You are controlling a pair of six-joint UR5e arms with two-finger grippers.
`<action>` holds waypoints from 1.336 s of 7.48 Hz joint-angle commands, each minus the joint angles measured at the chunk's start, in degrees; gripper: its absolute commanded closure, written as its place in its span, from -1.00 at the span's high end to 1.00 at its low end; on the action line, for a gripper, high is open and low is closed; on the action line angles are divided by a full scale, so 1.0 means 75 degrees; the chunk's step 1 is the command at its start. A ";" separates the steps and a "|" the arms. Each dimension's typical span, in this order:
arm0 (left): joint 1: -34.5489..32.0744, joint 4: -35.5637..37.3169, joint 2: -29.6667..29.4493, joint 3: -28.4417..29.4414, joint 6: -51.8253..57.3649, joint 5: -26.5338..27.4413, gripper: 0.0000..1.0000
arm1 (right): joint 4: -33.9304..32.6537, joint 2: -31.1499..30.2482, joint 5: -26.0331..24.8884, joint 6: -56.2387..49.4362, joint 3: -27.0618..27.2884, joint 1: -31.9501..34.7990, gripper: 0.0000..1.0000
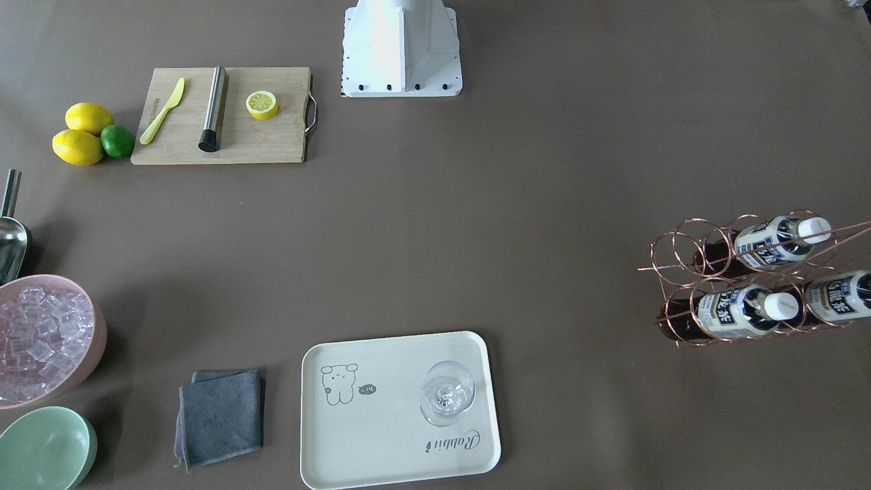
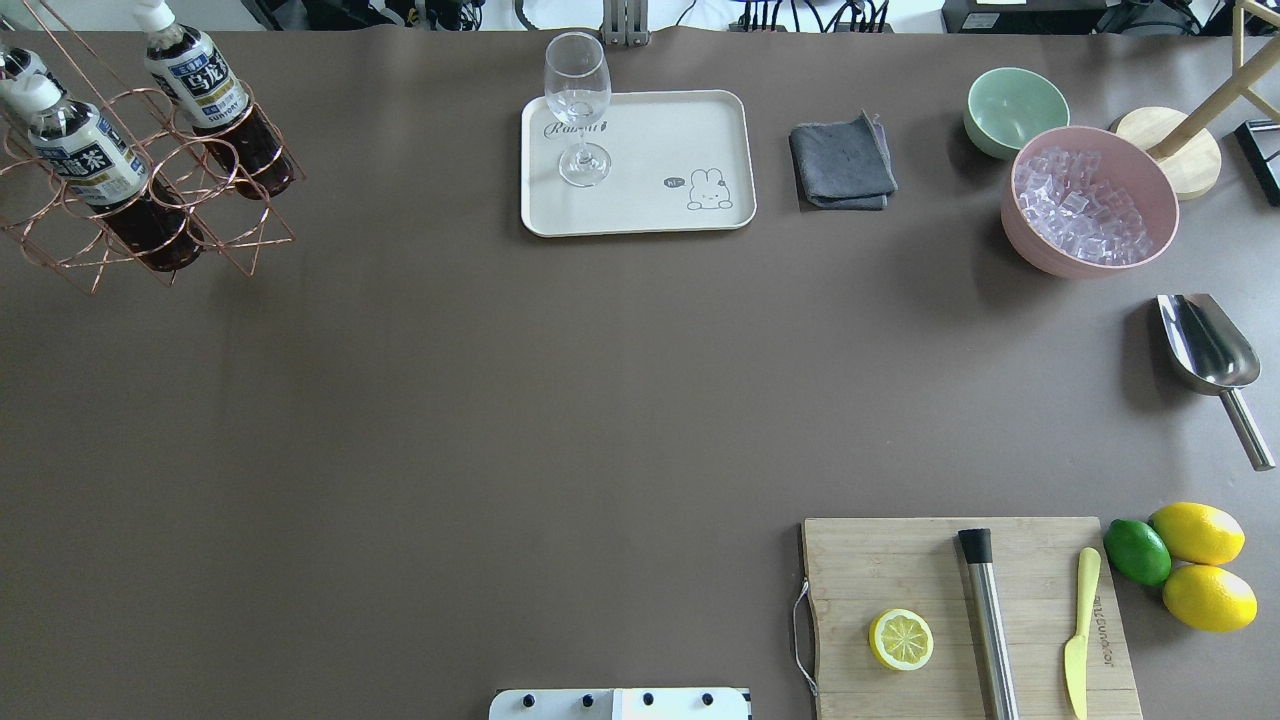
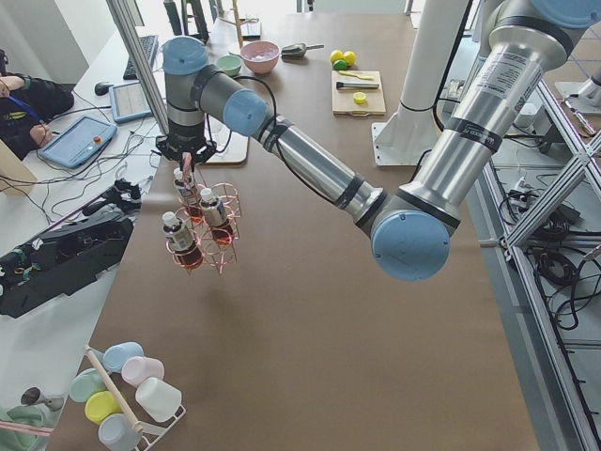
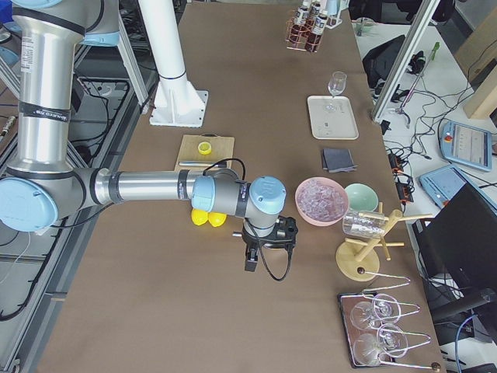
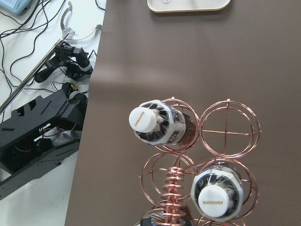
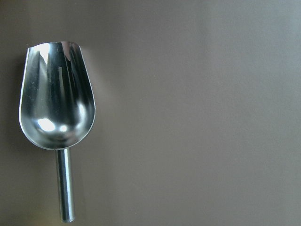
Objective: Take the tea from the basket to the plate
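The copper wire basket point(image 2: 230, 215) stands at the table's far left corner, and also shows as the basket point(image 1: 687, 238). It holds three tea bottles: one tea bottle point(image 2: 200, 90), a second point(image 2: 85, 150) and a third point(image 1: 840, 296). The left wrist view looks straight down on two white caps point(image 5: 146, 120) and the coiled handle point(image 5: 174, 188). My left gripper point(image 3: 188, 155) hangs right over that handle; I cannot tell whether it is open or shut. The cream plate point(image 2: 690, 125) lies at the far middle, carrying a wine glass point(image 2: 578, 100). My right gripper point(image 4: 250, 260) hovers over a steel scoop point(image 6: 56, 99); I cannot tell its state.
A grey cloth point(image 2: 842, 160), a mint bowl point(image 2: 1015, 105) and a pink bowl of ice point(image 2: 1090, 200) sit right of the plate. A cutting board point(image 2: 960, 620) with a lemon half, a steel tube and a yellow knife lies near right, lemons and a lime point(image 2: 1137, 551) beside it.
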 commanded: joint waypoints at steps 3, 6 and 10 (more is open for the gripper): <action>0.1298 0.0450 -0.0209 -0.1111 -0.0701 -0.0025 -1.00 | 0.0000 0.0000 -0.0005 -0.0011 -0.0001 0.0000 0.99; 0.2074 0.0427 -0.0582 -0.1160 -0.1651 0.0033 -1.00 | 0.0000 0.0000 -0.0005 -0.0011 -0.0001 -0.0024 0.99; 0.2894 0.0461 -0.0607 -0.2014 -0.3471 0.0022 -1.00 | 0.0000 0.0011 -0.0005 0.0001 -0.0001 -0.0024 0.99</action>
